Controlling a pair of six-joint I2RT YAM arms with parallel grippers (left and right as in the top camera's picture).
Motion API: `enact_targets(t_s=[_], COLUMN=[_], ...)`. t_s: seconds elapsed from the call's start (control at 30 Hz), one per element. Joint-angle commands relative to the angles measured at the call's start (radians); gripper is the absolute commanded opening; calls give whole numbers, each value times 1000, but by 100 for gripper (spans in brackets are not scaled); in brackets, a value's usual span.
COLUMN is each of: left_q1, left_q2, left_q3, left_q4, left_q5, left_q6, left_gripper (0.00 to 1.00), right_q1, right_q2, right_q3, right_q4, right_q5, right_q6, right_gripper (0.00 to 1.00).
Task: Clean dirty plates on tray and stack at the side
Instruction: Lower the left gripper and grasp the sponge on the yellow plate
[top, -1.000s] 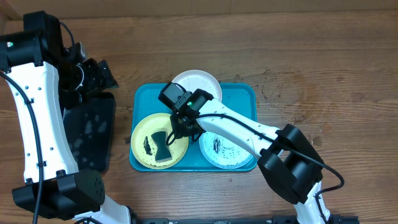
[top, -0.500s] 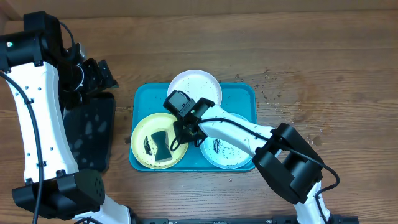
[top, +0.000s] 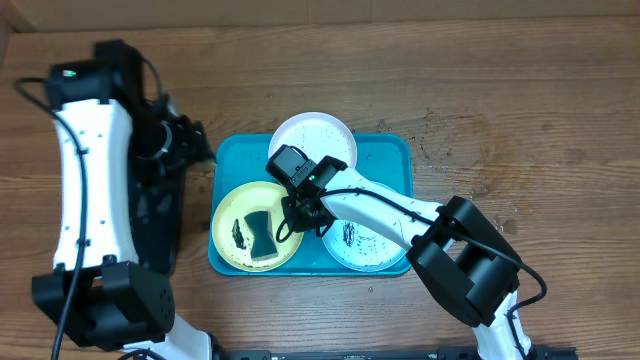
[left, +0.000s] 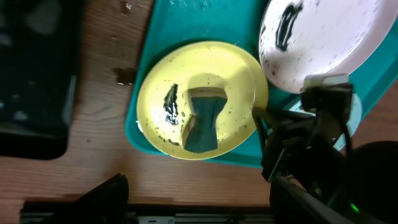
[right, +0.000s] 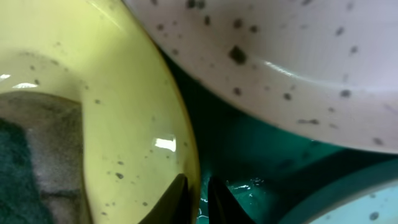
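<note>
Three plates lie on the turquoise tray (top: 385, 160): a white-rimmed plate (top: 313, 140) at the back, a yellow-green plate (top: 232, 205) at front left and a mint plate (top: 372, 250) at front right. All carry black specks or smears. A dark sponge (top: 262, 233) lies on the yellow-green plate. My right gripper (top: 293, 222) is shut on that plate's right rim (right: 180, 143), one finger on each side (right: 198, 194). My left gripper (top: 195, 150) is open and empty, above the table left of the tray. The left wrist view shows the yellow-green plate (left: 239, 78), the sponge (left: 202, 121) and the white plate (left: 336, 37).
A glossy black tray (top: 160, 230) lies left of the turquoise tray, partly under my left arm; it also shows in the left wrist view (left: 34, 74). Dark specks dot the wooden table (top: 500, 120) to the right of the turquoise tray.
My left arm has swung right, toward the turquoise tray's left edge. My right gripper moved slightly back and down a second ago and has stayed at the yellow-green plate's rim since.
</note>
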Motion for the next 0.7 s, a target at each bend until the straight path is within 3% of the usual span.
enact_targets(t_s=[0.0,0.1,0.23,0.5,0.67], left_q1=[-42,-56,-56,-120,-158], left_q2=[-23,-23,-23,-23,-23], left_q3=[-104,-188,-292,-539,-626], left_q4=[37,79,153,362,463], left_q5=[18,43,109,239,221], left_q6=[22,22,26,24,-48], left_gripper=[70,67,40,38,36], right_q1=[-19,-40,-55,-55,-55], right_q2=[1,1,1,1,1], right_q3=[-4,-4,-4,-4,-4], right_q4=[-3,-4,-3,2,1], right_q5=[-19,-59,-91,-102,-102], right_q6=[0,-1,-2,-2,-1], right_gripper=[4,4,4,4,4])
